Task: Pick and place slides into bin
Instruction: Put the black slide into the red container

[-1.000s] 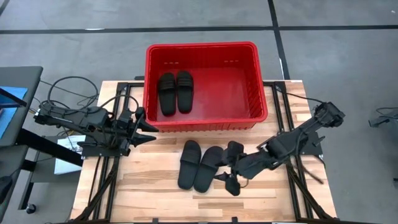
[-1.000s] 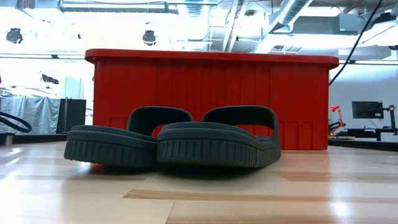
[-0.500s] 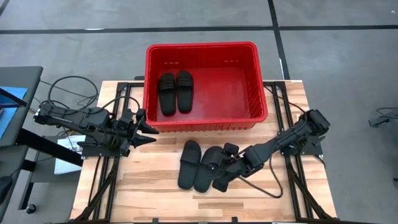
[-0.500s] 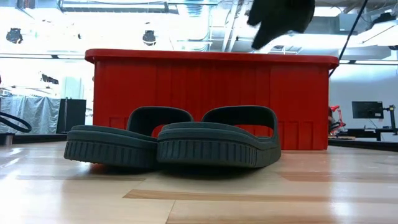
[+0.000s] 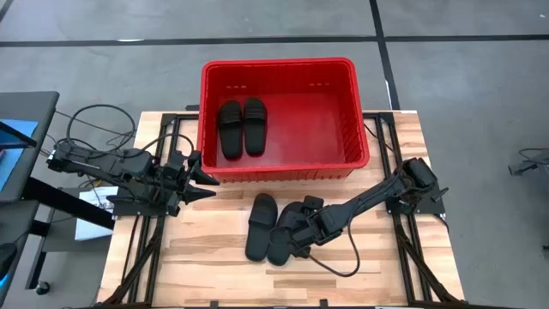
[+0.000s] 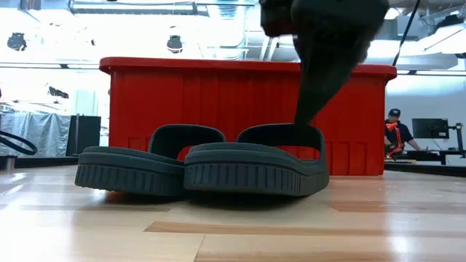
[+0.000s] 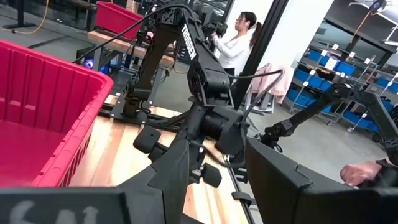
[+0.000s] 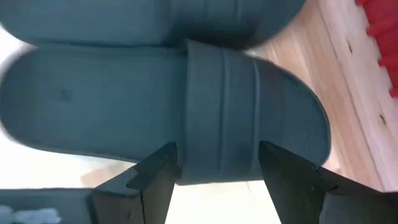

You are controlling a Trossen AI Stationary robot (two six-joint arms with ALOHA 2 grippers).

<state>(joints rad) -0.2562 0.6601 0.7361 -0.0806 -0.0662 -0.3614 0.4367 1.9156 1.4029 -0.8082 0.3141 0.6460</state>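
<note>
Two black slides [image 5: 230, 129] [image 5: 255, 125] lie soles down in the left part of the red bin [image 5: 343, 159]. Two more slides [image 5: 261, 225] [image 5: 283, 240] lie side by side on the wooden table, in front of the bin. My right gripper [image 5: 298, 233] is open, low over the right one of these. In the right wrist view its fingers [image 8: 155, 177] stand on either side of that slide's strap band [image 8: 221, 118]. My left gripper [image 5: 204, 183] is open and empty near the bin's front left corner. My right gripper comes at the right table slide from above, slanting in from the table's right. Its open fingers straddle the strap band [image 8: 217, 155], lying across the slide. I cannot tell whether they touch it. The slide lies sole down on the table [image 6: 255, 175].
The bin [image 6: 247, 116] stands at the table's far edge, its right half bare. Bare wood lies left and in front of the two table slides. Cables trail at both table sides. People show in the room behind [image 7: 239, 43] [image 6: 393, 135].
My right gripper has gone down, from high over the right table slide to low over its strap. The slides have not moved.
</note>
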